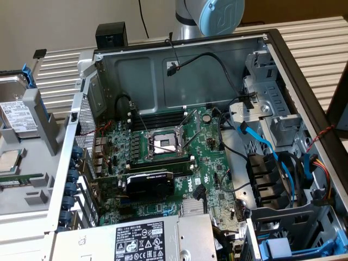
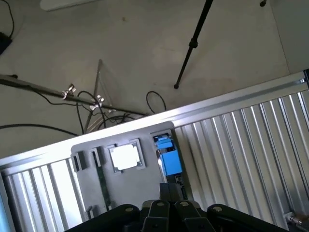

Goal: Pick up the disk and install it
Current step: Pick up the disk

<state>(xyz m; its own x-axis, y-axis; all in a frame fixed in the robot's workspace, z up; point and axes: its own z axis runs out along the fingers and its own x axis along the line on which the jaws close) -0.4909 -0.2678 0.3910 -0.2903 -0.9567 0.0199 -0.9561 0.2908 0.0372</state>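
Exterior view: disk (image 1: 15,111) sits in grey tray (image 1: 32,201) at the exterior view's left, partly cut off by the frame edge; CPU chip (image 1: 8,160) nearer in same tray. Open PC case (image 1: 147,70) to its right, power supply (image 1: 141,239) at near end; arm (image 1: 215,16) beyond far wall. Wrist view: gripper (image 2: 170,195) fingers pressed together, empty, above tray.

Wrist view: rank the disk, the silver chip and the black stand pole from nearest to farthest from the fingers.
1. The disk, in its blue carrier, standing in the grey tray just ahead of the fingers.
2. The silver chip, lying flat in the same tray beside the disk.
3. The black stand pole, out on the floor past the tray.
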